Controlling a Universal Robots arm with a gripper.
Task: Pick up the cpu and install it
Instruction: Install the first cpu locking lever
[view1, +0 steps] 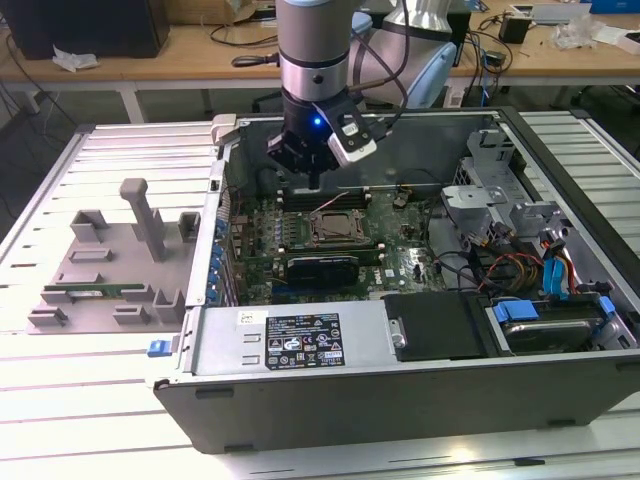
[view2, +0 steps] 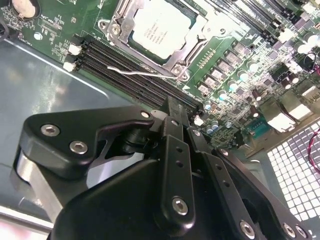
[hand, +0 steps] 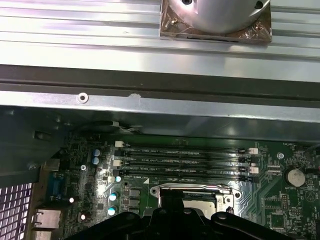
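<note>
Cpu: the small flat square chip with a shiny silver-grey top (view2: 159, 27) lay flat inside the square metal socket frame (view2: 116, 25); the frame's bars ran round all its edges
Board: the green motherboard (view2: 50, 30) carried the socket near its middle, as the exterior view showed
Lever: a thin silver wire lever (view2: 142, 74) lay just beside the frame, crossing over the nearest slots
Slots: four long black memory slots (hand: 185, 162) ran side by side between the socket frame and the case wall
Claw: the black two-fingered gripper (view2: 174, 106) hung above the memory slots, near the cpu but apart from it; its fingers (view2: 176, 150) were drawn narrow, tips together, with nothing held between them
Case: the open grey metal computer case (view1: 400, 400) stood on a silver slatted table (view1: 60, 400)
Tray: a grey moulded tray (view1: 100, 260) sat outside the case on the exterior view's left; a long narrow green memory stick (view1: 92, 292) lay in it
</note>
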